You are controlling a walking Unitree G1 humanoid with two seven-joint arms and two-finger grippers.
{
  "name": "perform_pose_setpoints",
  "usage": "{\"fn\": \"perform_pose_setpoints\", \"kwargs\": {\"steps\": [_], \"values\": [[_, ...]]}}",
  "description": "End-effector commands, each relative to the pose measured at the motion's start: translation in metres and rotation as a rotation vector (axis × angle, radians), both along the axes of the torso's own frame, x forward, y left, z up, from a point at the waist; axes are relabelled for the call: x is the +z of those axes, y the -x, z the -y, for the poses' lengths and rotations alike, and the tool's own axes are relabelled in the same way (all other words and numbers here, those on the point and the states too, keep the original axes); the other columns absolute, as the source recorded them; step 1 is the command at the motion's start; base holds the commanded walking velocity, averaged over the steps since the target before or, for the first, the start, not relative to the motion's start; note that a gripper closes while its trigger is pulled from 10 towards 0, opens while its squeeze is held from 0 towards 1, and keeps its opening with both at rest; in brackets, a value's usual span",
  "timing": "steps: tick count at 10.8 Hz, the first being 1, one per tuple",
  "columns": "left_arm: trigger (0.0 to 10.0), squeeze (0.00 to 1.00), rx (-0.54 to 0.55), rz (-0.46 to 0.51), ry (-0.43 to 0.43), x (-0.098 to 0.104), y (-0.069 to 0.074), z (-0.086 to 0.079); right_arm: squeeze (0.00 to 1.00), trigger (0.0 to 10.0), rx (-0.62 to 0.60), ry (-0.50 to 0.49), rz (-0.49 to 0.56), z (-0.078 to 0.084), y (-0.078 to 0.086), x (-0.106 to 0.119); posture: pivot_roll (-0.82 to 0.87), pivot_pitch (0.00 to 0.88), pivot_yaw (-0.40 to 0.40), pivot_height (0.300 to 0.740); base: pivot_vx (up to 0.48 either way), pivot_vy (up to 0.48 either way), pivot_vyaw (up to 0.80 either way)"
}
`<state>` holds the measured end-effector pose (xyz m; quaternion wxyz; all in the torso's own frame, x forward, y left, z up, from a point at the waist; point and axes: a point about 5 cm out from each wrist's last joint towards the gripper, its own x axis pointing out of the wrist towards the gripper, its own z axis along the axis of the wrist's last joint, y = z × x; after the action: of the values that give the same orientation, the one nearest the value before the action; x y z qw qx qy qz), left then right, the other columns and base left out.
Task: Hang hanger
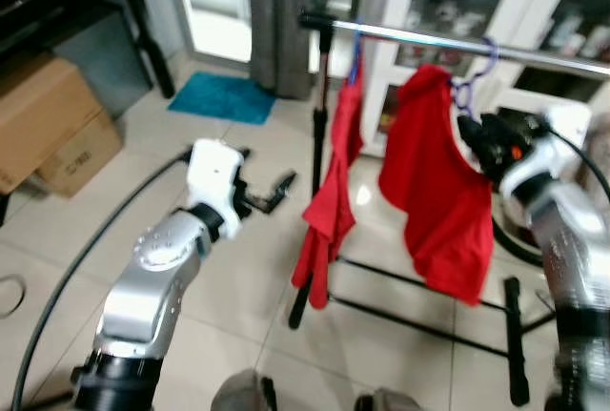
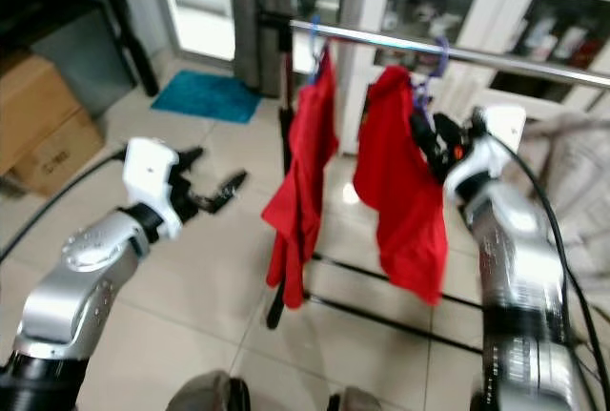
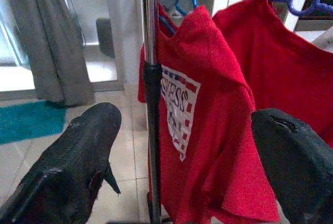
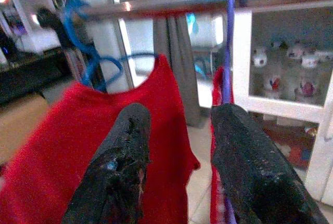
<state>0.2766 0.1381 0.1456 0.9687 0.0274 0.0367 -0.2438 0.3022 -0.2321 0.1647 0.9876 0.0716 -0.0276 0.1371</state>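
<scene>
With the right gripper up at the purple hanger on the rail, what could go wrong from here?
1. The right gripper sits against the purple hanger, whose hook is over the rail; pulling away carelessly could lift it off.
2. The red shirt hangs lopsided and might slide off.
3. The left gripper, jaws open, points at the other red shirt and could snag it.

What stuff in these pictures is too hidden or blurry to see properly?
- White print on the red shirt: letters partly hidden by folds in the left wrist view.
- Purple hanger: its lower part is hidden behind the right gripper finger.
- Cabinet figurines: too small and blurred.
- Rack's rail: cut off by the right edge.
</scene>
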Motion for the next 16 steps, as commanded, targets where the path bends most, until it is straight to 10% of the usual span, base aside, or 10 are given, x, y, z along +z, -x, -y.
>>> {"fn": "perform_pose_setpoints", "kwargs": {"steps": [1,6,8,9,16], "values": [[10.0,0.00,0.033,0.027,-0.016,0.004,-0.001,-0.002,1.00,10.0,0.000,-0.002,0.018,-0.012,0.008,0.000,-0.02,0.000,0.026,0.740,0.000,-0.356,0.00],[10.0,0.00,0.079,0.005,-0.020,-0.006,-0.002,0.001,1.00,10.0,-0.118,-0.001,-0.083,-0.041,0.051,-0.034,-0.02,0.000,0.010,0.740,0.000,-0.192,0.00],[10.0,0.06,0.085,0.029,0.008,-0.002,-0.002,0.001,1.00,10.0,-0.176,0.020,-0.063,-0.038,0.048,-0.033,-0.01,0.000,0.000,0.740,0.000,0.000,0.00],[10.0,0.24,0.086,0.036,0.017,0.000,-0.003,0.001,1.00,10.0,-0.184,0.056,-0.051,-0.037,0.046,-0.031,-0.01,0.000,-0.002,0.740,0.337,0.000,0.80],[10.0,0.18,-0.001,0.043,-0.008,0.001,-0.005,0.008,1.00,10.0,-0.273,0.162,-0.012,-0.016,0.028,-0.005,-0.01,0.000,0.001,0.740,0.291,0.000,0.11]]}}
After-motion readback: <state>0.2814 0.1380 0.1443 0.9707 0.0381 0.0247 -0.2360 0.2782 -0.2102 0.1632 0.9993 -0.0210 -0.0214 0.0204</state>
